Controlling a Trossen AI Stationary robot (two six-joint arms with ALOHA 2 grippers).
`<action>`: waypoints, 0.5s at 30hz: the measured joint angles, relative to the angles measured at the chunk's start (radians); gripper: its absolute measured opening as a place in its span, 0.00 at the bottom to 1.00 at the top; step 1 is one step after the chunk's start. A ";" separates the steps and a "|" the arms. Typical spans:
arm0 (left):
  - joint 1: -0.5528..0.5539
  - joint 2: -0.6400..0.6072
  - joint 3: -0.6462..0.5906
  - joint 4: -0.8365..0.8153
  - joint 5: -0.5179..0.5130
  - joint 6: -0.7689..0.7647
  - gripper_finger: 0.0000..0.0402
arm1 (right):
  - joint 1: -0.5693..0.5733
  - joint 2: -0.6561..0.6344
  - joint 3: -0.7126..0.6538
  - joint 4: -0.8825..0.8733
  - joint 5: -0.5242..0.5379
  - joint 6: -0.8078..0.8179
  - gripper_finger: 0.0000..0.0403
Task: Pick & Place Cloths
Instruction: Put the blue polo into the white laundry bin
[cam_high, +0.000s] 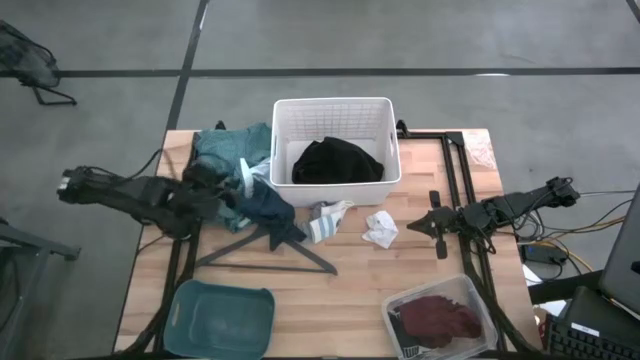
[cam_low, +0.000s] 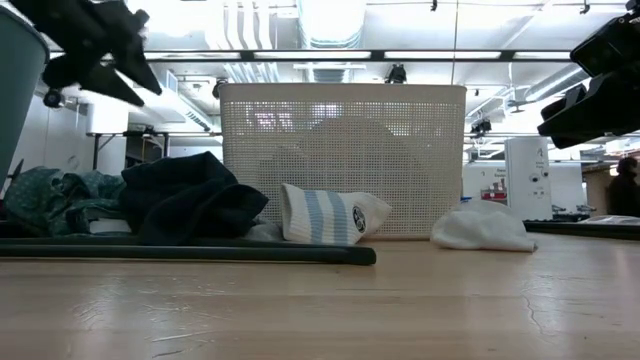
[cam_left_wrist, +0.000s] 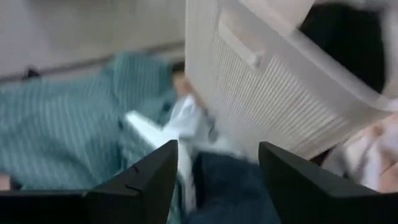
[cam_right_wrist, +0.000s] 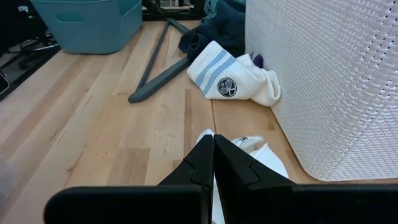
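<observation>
Left gripper (cam_left_wrist: 214, 177) open, empty, over navy cloth (cam_high: 268, 206) beside basket (cam_high: 336, 110). Right gripper (cam_right_wrist: 213, 163) closed, empty, above white cloth (cam_high: 380, 229).

My workspace is evenly, softly lit from bright ceiling strip lights (cam_low: 330, 55), which glare white in the low view. Shadows on the pale wooden table (cam_high: 300, 300) are faint. My left wrist view is smeared with motion blur; the white perforated plastic basket (cam_left_wrist: 273, 106) looks soft there.
</observation>
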 joint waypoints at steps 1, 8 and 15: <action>0.044 0.027 0.009 0.002 0.054 0.019 0.57 | 0.000 0.000 0.000 0.000 0.000 0.000 0.02; 0.388 0.150 0.027 -0.011 0.352 0.122 0.58 | 0.000 0.000 0.000 0.000 0.000 0.000 0.02; 0.523 0.183 -0.034 0.030 0.465 0.121 0.58 | 0.000 -0.002 0.000 0.001 0.000 0.000 0.02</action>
